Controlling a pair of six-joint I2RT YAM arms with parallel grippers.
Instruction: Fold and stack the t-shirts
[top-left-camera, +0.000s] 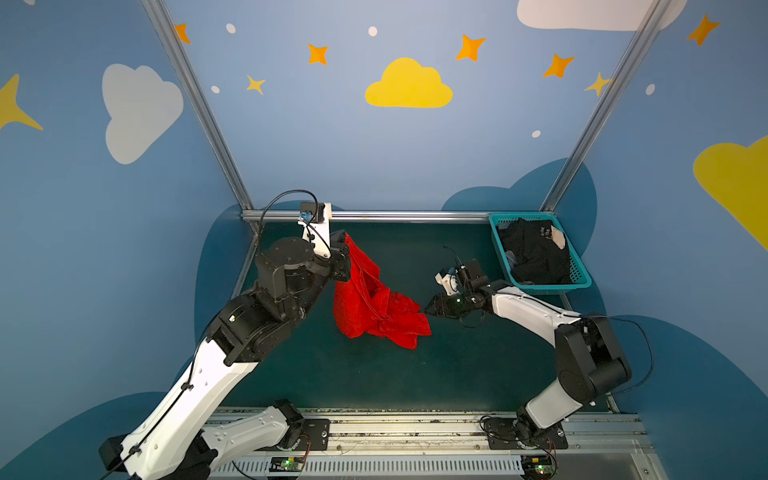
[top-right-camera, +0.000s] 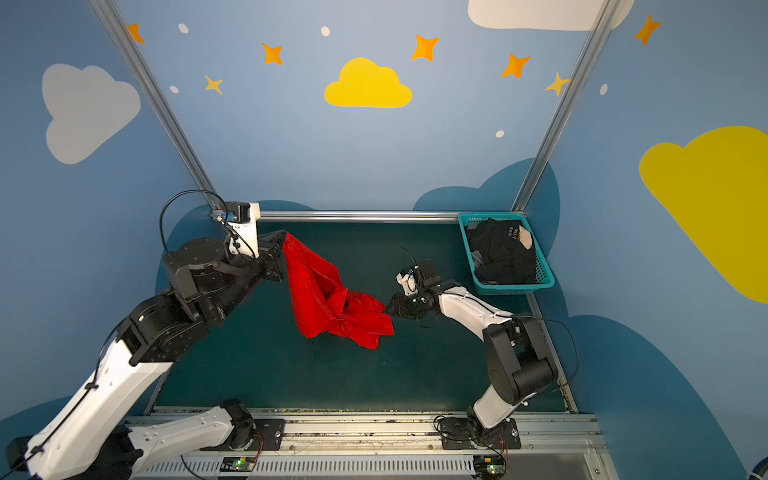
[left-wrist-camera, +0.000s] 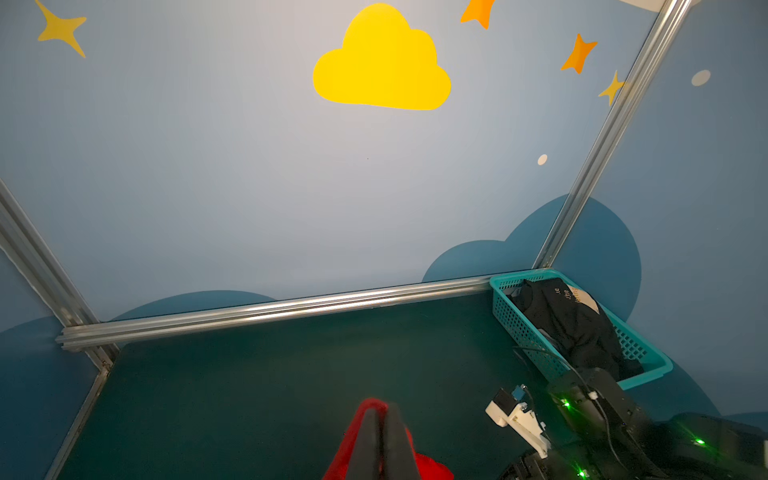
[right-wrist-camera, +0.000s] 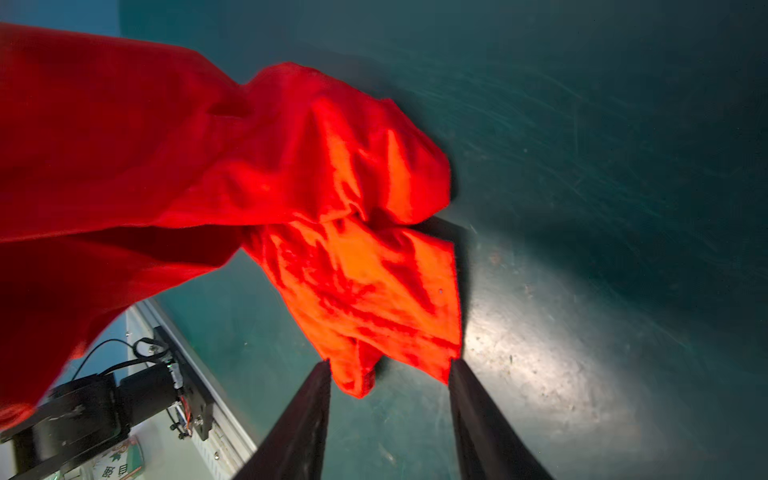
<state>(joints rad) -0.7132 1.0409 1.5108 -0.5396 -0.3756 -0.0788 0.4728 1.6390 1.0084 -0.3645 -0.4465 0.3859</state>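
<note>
The left claw (top-left-camera: 345, 240) is raised left of centre in both top views, near the back rail, clenched on an upper edge of the red shirt (top-left-camera: 374, 307). The shirt hangs from it in loose folds, slanting down and right toward the middle of the frame. Its bunched lower end is low over the dark green table (top-left-camera: 415, 374); whether it rests there is unclear.

The right claw (top-left-camera: 426, 310) reaches in from the right, just right of centre, pointing at that lower end and just beside it. In the right wrist view its jaws stand apart, released. A crumpled corner of the shirt hangs at the fingertips (right-wrist-camera: 455, 368), spanning the gap but not pinched.

In the left wrist view the left claw's fingers (left-wrist-camera: 368, 440) press together with red cloth around them.

The black shirts (top-left-camera: 536, 253) lie heaped in a teal basket (top-left-camera: 548, 286) at the table's back right corner, well apart from the red shirt.
</note>
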